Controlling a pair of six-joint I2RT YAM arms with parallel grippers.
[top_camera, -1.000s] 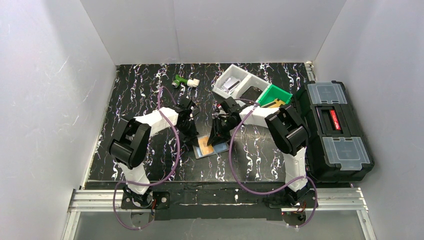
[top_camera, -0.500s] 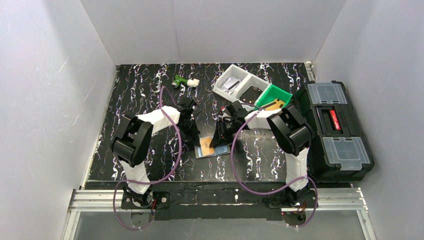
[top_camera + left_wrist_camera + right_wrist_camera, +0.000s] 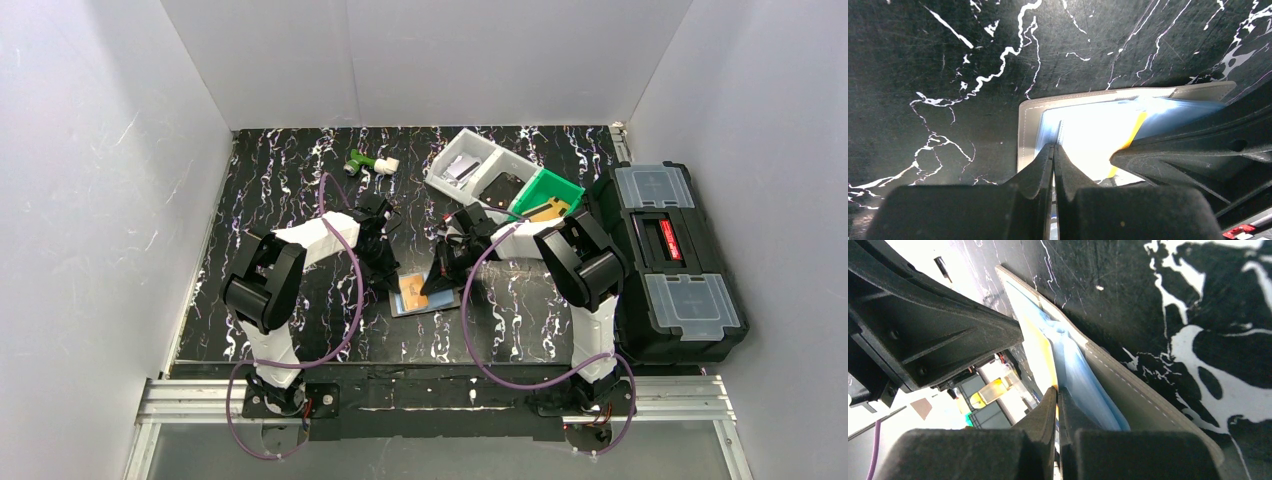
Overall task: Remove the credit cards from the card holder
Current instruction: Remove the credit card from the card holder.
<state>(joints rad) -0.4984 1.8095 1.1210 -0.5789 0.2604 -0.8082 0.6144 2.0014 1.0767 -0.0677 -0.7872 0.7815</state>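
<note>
1. The small, flat, dark grey folding card holder with shiny silvery-blue sleeves (image 3: 432, 304) lies open on the black, white-veined table (image 3: 280, 200). It sits near the front middle, between the two arms.
2. The left tool (image 3: 1053, 150) is closed tight with nothing between its fingers. Its tips press down on the holder's inner sleeve, just inside the grey stitched border. I judge that this pins the holder flat.
3. The right tool (image 3: 1057, 392) is closed to a sliver near the middle of the open holder. In its wrist view the thin orange plastic credit card runs straight into the gap between the fingers. It looks pinched by its edge.
4. Most of that card lies over the sleeve, and no card lies free on the table, so I judge that none has been taken out yet.
5. A plain blue card cannot be told apart from the blue sleeve in these views.
6. What is left is to draw the gripped card clear and set it down, then do the same for any other card.
</note>
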